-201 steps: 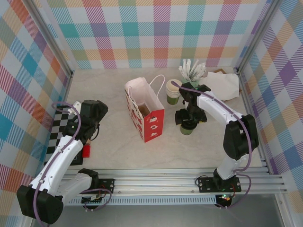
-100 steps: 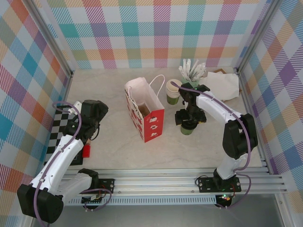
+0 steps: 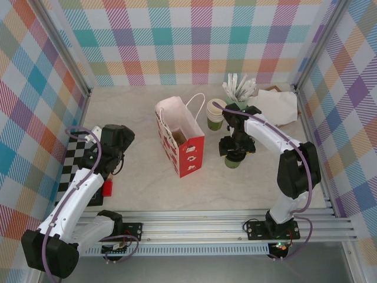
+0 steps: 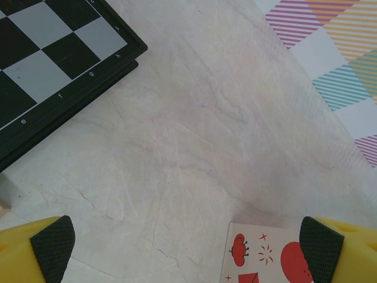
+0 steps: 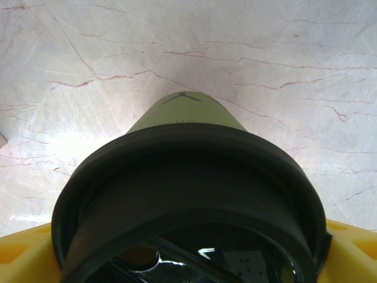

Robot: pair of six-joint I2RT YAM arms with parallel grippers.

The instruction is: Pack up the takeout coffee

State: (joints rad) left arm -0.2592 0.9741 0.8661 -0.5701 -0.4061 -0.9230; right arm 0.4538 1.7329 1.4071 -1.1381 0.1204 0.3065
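Right tool (image 3: 236, 154) flanks the takeout coffee (image 5: 188, 194) (grip: cannot tell) on veined marble tabletop (image 3: 147, 190) between plaid walls (image 3: 177, 41)

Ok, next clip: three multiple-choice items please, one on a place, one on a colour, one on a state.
1. Where does the takeout coffee stand? A on the chessboard; B on the table, between the right arm's fingers; C on the white cloth.
2. Its lid's colour? A white; B black; C red.
3. The paper bag is: A lying flat; B folded shut; C upright, mouth open.
1 B: marble beneath, yellow fingers either side. 2 B: black rim. 3 C: white inside shows from above.
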